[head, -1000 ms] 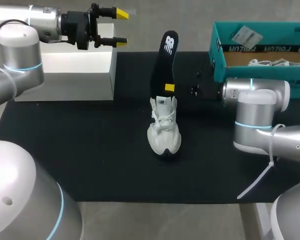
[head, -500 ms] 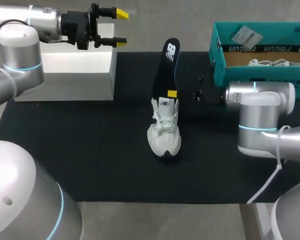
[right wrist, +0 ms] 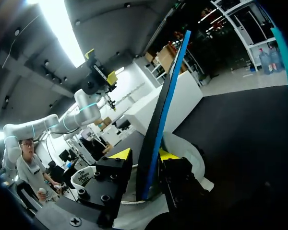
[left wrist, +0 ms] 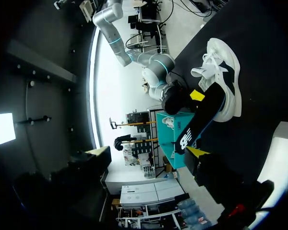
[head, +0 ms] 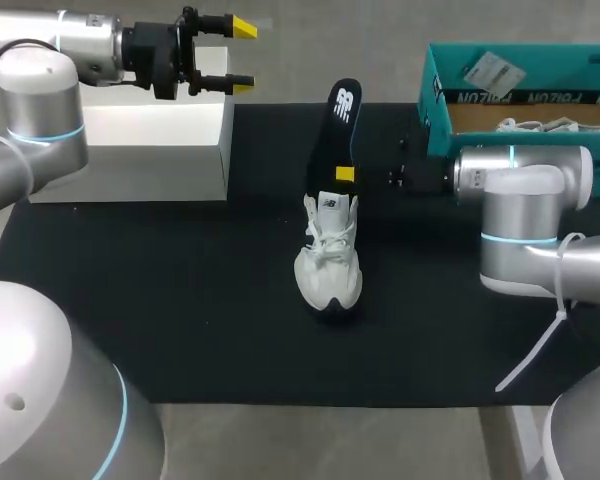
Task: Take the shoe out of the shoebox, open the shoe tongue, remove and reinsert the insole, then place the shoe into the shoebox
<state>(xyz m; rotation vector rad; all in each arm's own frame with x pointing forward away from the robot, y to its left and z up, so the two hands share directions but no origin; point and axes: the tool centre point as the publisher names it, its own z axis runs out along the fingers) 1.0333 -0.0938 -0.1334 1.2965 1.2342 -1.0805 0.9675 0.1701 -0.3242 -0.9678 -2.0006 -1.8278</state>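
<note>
White shoe (head: 328,268) on its sole, black insole (head: 340,125) upright at its heel, teal shoebox (head: 437,135) apart

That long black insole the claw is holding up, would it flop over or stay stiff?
The thin black insole is probably fairly stiff: pinched low by the right claw, it stands nearly straight above the white sneaker. It likely weighs little, being so thin edge-on. Pushed sideways, it would probably bend.

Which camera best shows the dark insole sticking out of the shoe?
The head view: the insole shows its broad face, rising from the shoe. The left wrist view shows it whole but slanted; the right wrist view sees only its thin edge, held in the right gripper.
</note>
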